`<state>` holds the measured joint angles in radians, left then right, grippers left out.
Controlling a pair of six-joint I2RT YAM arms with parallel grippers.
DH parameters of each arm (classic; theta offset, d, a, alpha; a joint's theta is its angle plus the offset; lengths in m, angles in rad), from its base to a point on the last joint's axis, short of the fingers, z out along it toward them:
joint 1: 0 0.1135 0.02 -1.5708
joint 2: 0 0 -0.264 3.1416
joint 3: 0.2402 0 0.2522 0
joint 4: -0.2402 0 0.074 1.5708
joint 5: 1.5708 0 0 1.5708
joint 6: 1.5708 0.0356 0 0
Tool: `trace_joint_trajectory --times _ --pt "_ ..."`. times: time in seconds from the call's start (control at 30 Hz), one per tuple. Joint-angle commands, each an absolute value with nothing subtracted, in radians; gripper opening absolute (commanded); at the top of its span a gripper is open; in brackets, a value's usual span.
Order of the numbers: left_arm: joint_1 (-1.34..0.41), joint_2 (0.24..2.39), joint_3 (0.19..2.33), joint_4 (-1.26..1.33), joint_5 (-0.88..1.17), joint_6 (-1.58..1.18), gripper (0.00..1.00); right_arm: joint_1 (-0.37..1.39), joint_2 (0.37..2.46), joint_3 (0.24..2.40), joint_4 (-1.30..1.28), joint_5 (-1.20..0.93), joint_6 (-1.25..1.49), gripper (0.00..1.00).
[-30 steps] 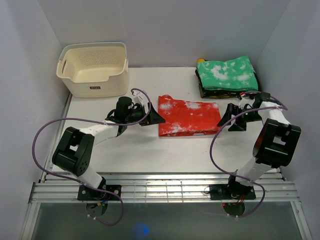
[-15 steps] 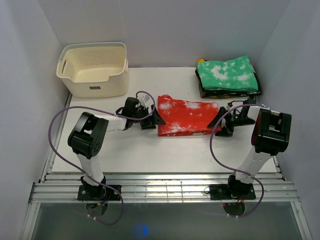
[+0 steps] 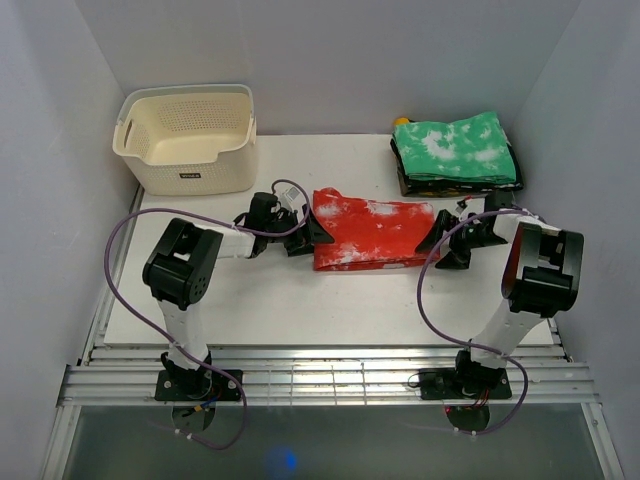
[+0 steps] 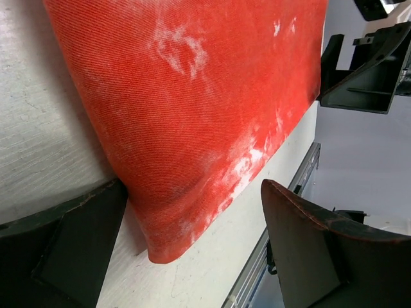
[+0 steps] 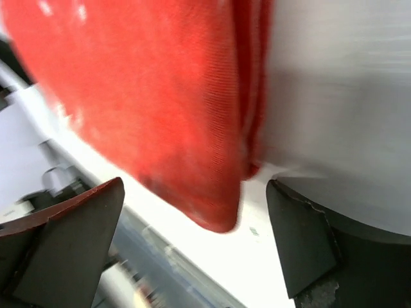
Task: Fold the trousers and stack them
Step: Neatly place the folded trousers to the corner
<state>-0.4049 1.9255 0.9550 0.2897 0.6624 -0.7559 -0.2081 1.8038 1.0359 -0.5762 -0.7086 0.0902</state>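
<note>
Both grippers have closed in on the red trousers (image 3: pixel 370 235) since a second ago. Each now sits right at one end of the cloth, and the left arm's elbow has swung up and inward. The trousers have shifted slightly to the left.

Well to the left of the trousers and further back stands the cream basket (image 3: pixel 185 140). The left gripper (image 3: pixel 310 238) is at the trousers' left end, and it is released. In the left wrist view its two fingers (image 4: pixel 70 250) are spread wide, with the folded edge of the cloth lying between them and nothing pinched.

The trousers lie folded into a long strip in the middle of the table (image 3: pixel 250 300), pale blotches across the red.

The right gripper (image 3: pixel 443 247) is at the trousers' right end. It is also released. The right wrist view is blurred, but it shows the fingers (image 5: pixel 308 250) set far apart on either side of the layered edge.

Behind the trousers' right end sits a folded green pair (image 3: pixel 455 150) on top of darker folded cloth.
</note>
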Motion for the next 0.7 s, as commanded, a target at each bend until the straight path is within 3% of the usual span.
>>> trace_joint_trajectory --times 0.0,0.37,0.57,0.67 --pt "-0.41 1.911 0.91 0.198 0.621 -0.718 0.98 -0.219 1.749 1.011 -0.526 -0.353 0.005 0.98" --pt "-0.41 1.947 0.949 0.173 0.598 -0.712 0.98 -0.135 1.888 0.971 -0.305 -0.403 0.152 0.92" --pt "-0.41 1.925 0.948 0.069 0.534 -0.732 0.98 -0.046 1.904 0.98 -0.313 -0.405 0.175 0.89" --pt "-0.41 1.917 0.931 0.028 0.52 -0.752 0.98 -0.043 1.919 1.003 -0.34 -0.403 0.17 0.8"
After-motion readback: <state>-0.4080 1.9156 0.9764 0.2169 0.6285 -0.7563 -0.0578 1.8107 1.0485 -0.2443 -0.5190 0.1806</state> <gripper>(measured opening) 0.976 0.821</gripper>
